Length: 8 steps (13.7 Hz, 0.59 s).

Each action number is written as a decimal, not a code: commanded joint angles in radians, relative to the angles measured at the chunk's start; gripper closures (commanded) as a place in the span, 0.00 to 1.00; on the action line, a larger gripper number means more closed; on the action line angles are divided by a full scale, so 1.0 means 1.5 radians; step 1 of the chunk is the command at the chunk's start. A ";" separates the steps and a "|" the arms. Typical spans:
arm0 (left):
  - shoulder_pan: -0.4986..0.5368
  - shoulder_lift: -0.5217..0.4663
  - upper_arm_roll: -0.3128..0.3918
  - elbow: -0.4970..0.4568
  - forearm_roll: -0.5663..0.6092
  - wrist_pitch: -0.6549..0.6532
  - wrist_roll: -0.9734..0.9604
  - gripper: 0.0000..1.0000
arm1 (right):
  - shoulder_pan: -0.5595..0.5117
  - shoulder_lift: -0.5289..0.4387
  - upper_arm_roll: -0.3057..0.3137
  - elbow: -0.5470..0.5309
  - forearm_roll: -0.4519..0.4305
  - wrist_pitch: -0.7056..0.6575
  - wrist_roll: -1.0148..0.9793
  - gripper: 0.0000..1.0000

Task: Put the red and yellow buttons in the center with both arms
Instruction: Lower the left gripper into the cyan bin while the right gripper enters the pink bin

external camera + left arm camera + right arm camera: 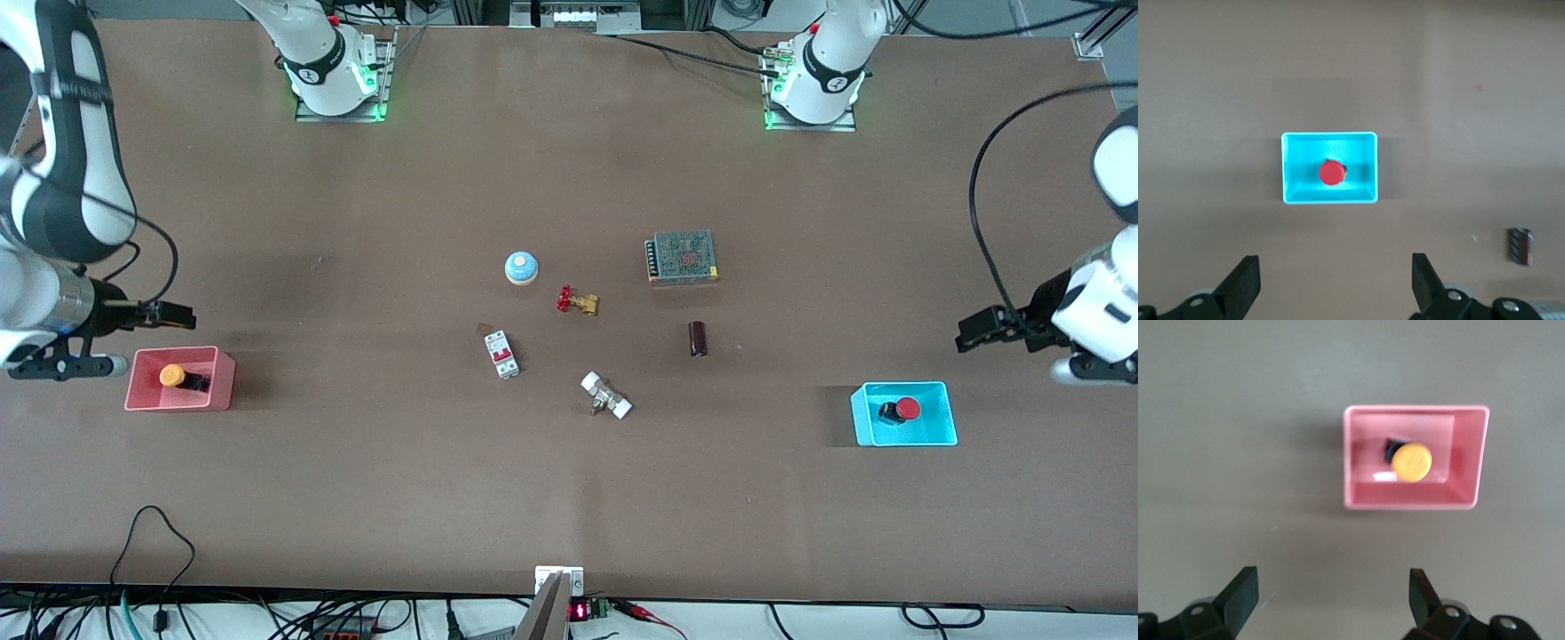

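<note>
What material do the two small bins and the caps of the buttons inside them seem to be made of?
Pink bin and cyan bin: probably thin moulded plastic, since the colour is even and the walls smooth with a slight sheen. Yellow button and red button: the caps look like smooth, solid-coloured plastic, though the finish is hard to judge.

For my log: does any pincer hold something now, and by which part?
Nothing is held. The left pincer and right pincer are open, above the bins.

No readable text, label or brand was found on any item; a small red-lit display [578, 611] at the table's near edge showed digits too small to read.
</note>
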 commanded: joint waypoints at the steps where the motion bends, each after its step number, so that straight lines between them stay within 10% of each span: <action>1: 0.003 0.072 -0.002 0.021 -0.001 0.043 0.006 0.00 | -0.036 0.045 0.011 0.018 -0.010 0.055 -0.047 0.00; 8: 0.012 0.198 0.000 0.018 -0.001 0.150 0.006 0.00 | -0.047 0.129 0.011 0.018 -0.017 0.188 -0.048 0.00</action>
